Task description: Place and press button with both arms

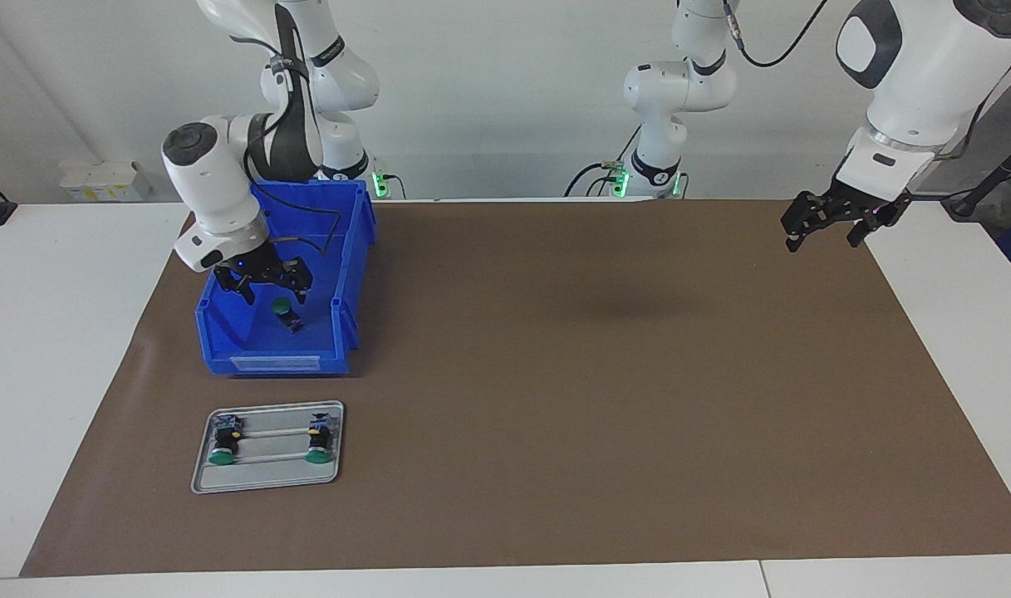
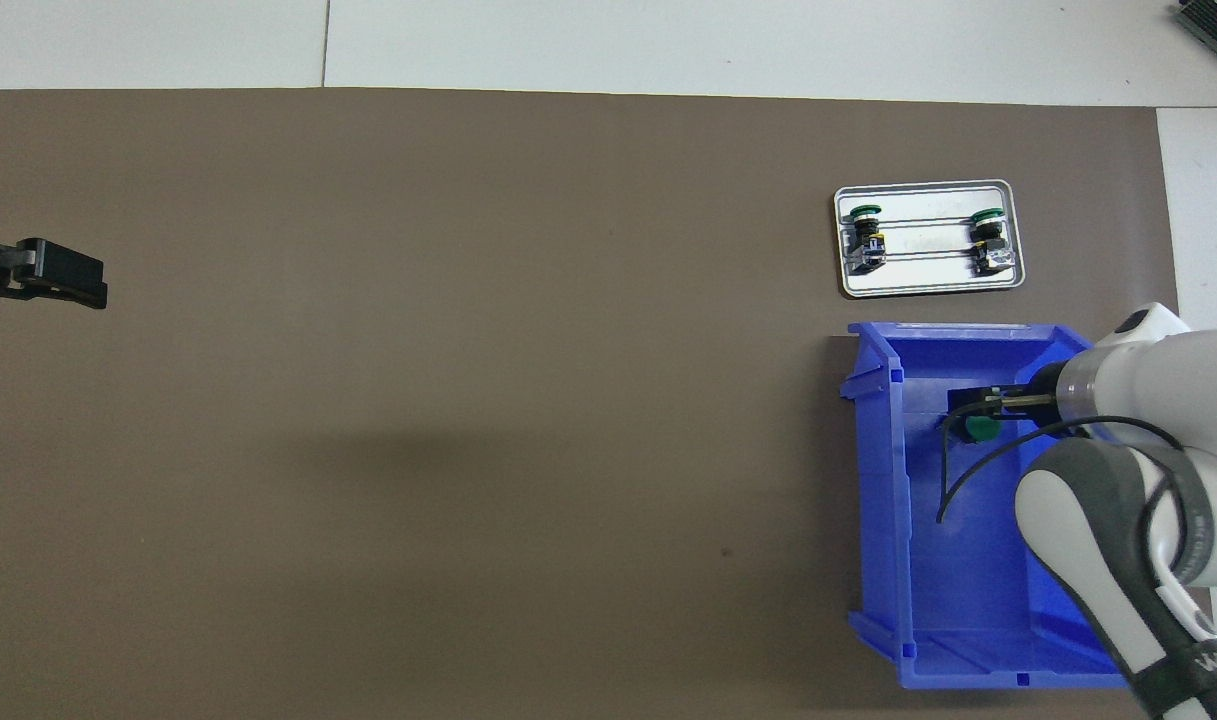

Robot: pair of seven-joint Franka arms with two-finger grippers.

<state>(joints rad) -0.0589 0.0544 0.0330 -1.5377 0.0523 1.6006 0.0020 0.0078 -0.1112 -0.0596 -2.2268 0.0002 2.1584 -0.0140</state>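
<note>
Blue plastic bin at the right arm's end holds the button on its floor, green cap up. The right gripper hangs just above it, fingers spread, gripping nothing. Farther from the robots, a metal tray carries 2 more buttons. The left gripper waits raised over the brown mat's edge at the left arm's end, open and empty.

I see two glossy white jointed arms, the right arm and the left arm, with dark grey joint caps, looping black cables and black grippers.
</note>
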